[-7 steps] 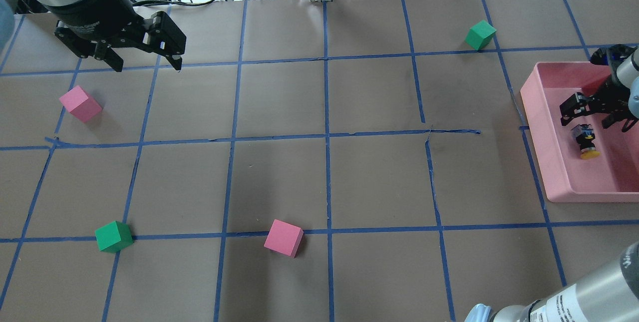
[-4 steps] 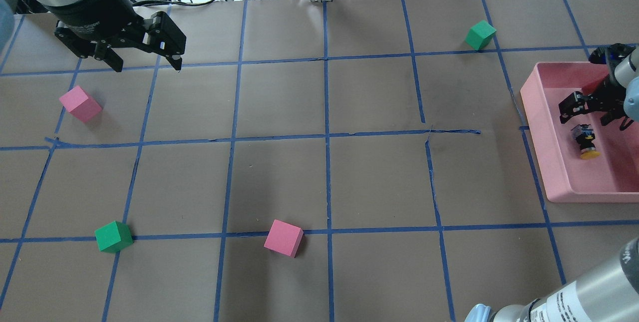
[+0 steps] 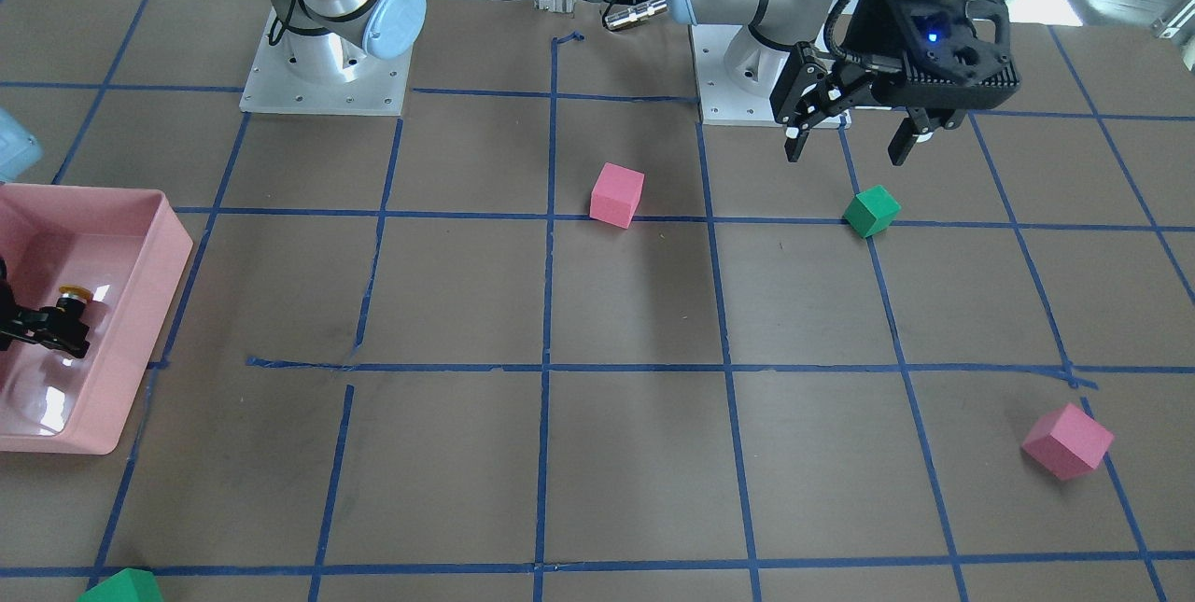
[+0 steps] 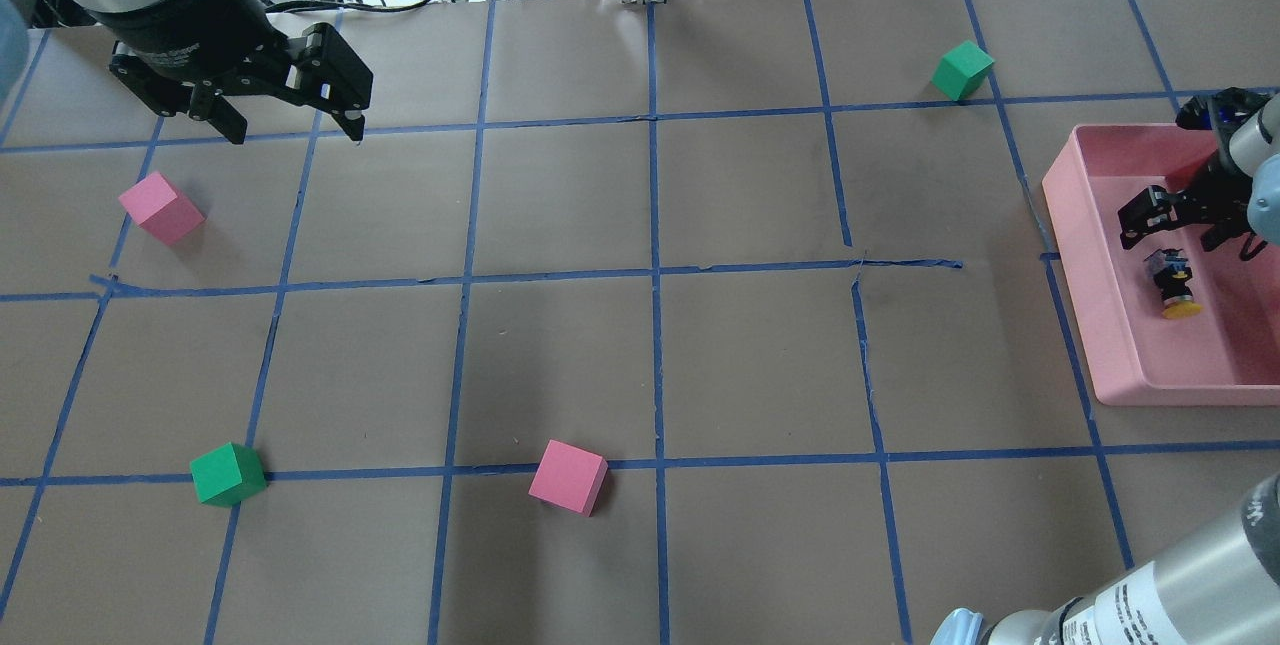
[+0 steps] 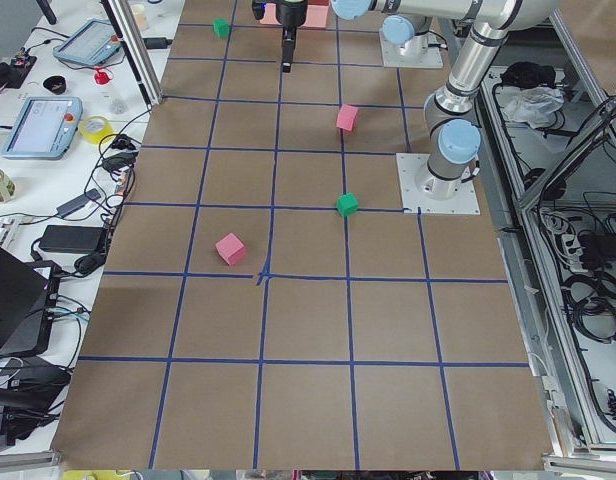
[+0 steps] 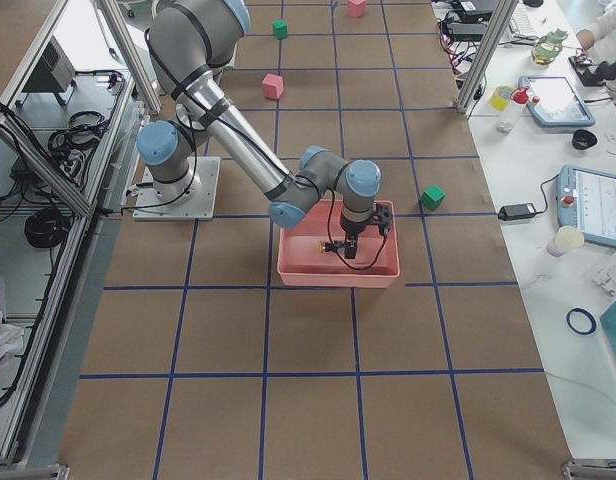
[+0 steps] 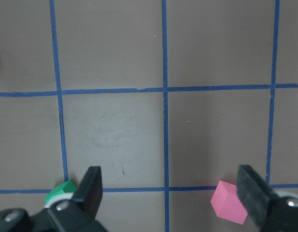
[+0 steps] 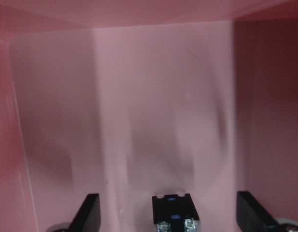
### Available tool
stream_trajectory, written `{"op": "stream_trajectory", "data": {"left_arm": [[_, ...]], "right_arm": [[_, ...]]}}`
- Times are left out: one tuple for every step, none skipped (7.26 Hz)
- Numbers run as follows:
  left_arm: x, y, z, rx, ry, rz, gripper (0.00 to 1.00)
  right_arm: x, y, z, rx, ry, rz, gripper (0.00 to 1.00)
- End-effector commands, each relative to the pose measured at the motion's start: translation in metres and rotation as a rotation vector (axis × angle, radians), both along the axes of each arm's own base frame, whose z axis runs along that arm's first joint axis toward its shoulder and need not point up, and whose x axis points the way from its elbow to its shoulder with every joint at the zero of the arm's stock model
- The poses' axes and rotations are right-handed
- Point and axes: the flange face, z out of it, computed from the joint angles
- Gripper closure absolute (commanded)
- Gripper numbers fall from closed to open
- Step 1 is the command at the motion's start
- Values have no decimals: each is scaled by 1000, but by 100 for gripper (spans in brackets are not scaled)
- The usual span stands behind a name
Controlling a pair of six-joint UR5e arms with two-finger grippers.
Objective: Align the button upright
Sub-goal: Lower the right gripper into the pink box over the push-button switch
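Note:
The button [image 4: 1170, 287] lies on its side in the pink tray [image 4: 1075, 255], its yellow cap toward the near side. It also shows in the front view [image 3: 65, 299]. My right gripper [image 4: 1172, 237] is open, low inside the tray, just beyond the button's black base end. In the right wrist view the base [image 8: 173, 215] sits between the open fingers [image 8: 91, 212] and touches neither. My left gripper [image 4: 297, 130] is open and empty, held above the table's far left; it also shows in the front view [image 3: 848, 154].
On the brown gridded table lie a pink cube [image 4: 160, 208] below the left gripper, a green cube [image 4: 228, 473], a pink cube [image 4: 568, 476] and a green cube [image 4: 962, 69] near the tray. Cables and boxes line the far edge.
My right gripper has stayed in about the same place. The button and the left arm have not moved.

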Motion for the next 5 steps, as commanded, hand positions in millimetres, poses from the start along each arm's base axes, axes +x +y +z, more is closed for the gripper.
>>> {"op": "stream_trajectory", "data": {"left_arm": [[0,0,0,0,0,0,0],[0,0,0,0,0,0,0],[0,0,0,0,0,0,0],[0,0,0,0,0,0,0],[0,0,0,0,0,0,0]], "right_arm": [[0,2,-2,16,0,3,0],[1,3,-3,30,-12,3,0],[2,4,-3,39,-20,3,0],[3,6,-5,49,-27,3,0],[4,9,-8,60,-36,2,0]]}}
